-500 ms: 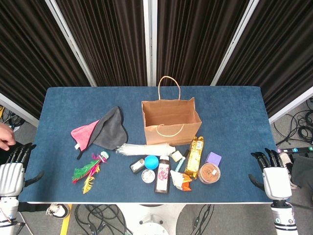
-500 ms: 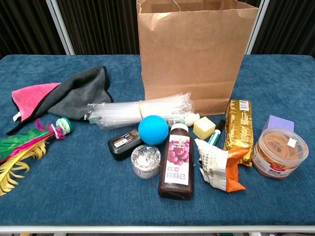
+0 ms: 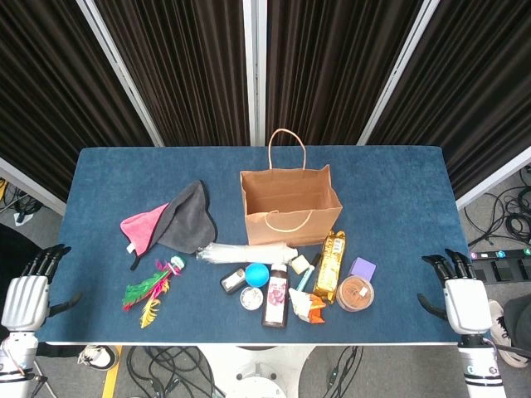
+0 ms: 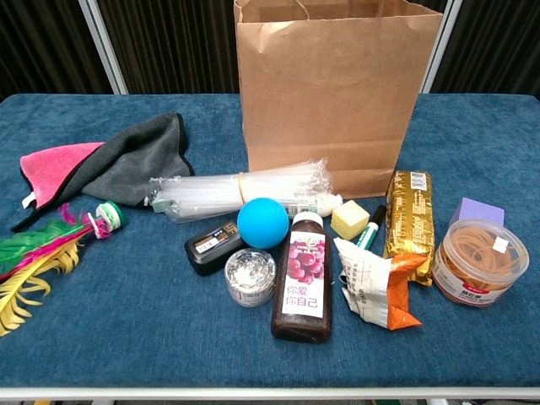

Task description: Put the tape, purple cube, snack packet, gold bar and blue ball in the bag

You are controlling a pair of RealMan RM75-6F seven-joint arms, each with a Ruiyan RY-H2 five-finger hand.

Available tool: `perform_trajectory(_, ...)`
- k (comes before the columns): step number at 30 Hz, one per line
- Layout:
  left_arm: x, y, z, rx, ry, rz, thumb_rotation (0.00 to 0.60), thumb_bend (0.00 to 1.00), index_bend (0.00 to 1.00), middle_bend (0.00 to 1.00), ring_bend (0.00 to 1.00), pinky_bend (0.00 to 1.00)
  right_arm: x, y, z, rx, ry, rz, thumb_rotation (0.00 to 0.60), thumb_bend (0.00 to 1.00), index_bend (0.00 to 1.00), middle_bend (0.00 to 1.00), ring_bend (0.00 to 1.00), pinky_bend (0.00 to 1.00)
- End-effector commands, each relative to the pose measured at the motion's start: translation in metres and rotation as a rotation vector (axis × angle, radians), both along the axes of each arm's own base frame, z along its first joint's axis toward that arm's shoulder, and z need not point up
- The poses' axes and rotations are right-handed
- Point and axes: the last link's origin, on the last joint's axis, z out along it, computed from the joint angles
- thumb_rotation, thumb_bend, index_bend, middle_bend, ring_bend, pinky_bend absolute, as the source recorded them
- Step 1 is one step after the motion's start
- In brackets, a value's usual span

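Observation:
A brown paper bag [image 3: 290, 203] [image 4: 337, 93] stands upright and open-topped mid-table. In front of it lie the blue ball [image 3: 257, 274] [image 4: 263, 223], the gold bar [image 3: 330, 265] [image 4: 408, 224], the purple cube [image 3: 362, 269] [image 4: 477, 211], the white-and-orange snack packet [image 3: 305, 305] [image 4: 375, 287] and a silver roll of tape [image 3: 251, 298] [image 4: 251, 276]. My left hand [image 3: 25, 294] hangs off the table's left front corner, fingers apart, holding nothing. My right hand [image 3: 460, 298] is off the right front corner, also empty with fingers spread. Neither hand shows in the chest view.
A dark juice bottle [image 4: 302, 278] stands between tape and snack packet. A tub of rubber bands [image 4: 478, 261] hides part of the cube. A plastic-wrapped bundle [image 4: 240, 192], black box [image 4: 214, 245], grey and pink cloths [image 3: 178, 220] and feathers [image 3: 148, 292] lie leftward.
A person's hand at the far left edge has gone from view. My left hand has shifted slightly down and right; my right hand has moved a little. The objects are unmoved.

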Motion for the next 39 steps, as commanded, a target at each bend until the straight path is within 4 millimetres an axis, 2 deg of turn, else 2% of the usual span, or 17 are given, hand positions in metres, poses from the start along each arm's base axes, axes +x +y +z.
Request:
perform_trajectory(1,-0.001,-0.001,-0.001,-0.001,-0.006,0.002,0.6,0.22,0.22,0.26,0.17,0.25,0.011,-0.001,-0.003,0.077,-0.019,0.015,0.6,0.07,0.25,0.25,0.11,0.14)
perform_trajectory(7,-0.002,-0.005,-0.003,-0.001,-0.024,0.002,0.6,0.22,0.22,0.26,0.17,0.25,0.033,0.0,-0.016,0.19,-0.042,0.003,0.6,0.04,0.25,0.25,0.11,0.12)
perform_trajectory(11,-0.003,-0.006,0.001,0.01,-0.046,0.003,0.6,0.22,0.22,0.26,0.17,0.25,0.047,-0.004,-0.023,0.235,0.016,0.009,0.6,0.01,0.25,0.25,0.11,0.12)
perform_trajectory(16,-0.005,-0.007,0.006,0.015,-0.066,-0.002,0.6,0.22,0.22,0.26,0.17,0.25,0.059,-0.004,-0.04,0.329,0.091,0.008,0.6,0.0,0.18,0.18,0.06,0.08)
perform_trajectory(21,-0.008,-0.007,0.008,0.017,-0.079,-0.002,0.6,0.22,0.22,0.26,0.17,0.25,0.065,-0.005,-0.054,0.384,0.149,-0.001,0.6,0.0,0.13,0.14,0.01,0.05)
perform_trajectory(31,-0.015,-0.007,0.011,0.025,-0.092,0.009,0.6,0.22,0.22,0.26,0.17,0.25,0.075,-0.013,-0.074,0.408,0.173,0.009,0.6,0.0,0.13,0.14,0.01,0.05)
perform_trajectory(39,-0.018,-0.009,0.01,0.02,-0.097,0.016,0.6,0.22,0.22,0.26,0.17,0.25,0.075,-0.019,-0.085,0.411,0.177,-0.003,0.6,0.0,0.13,0.15,0.02,0.05)
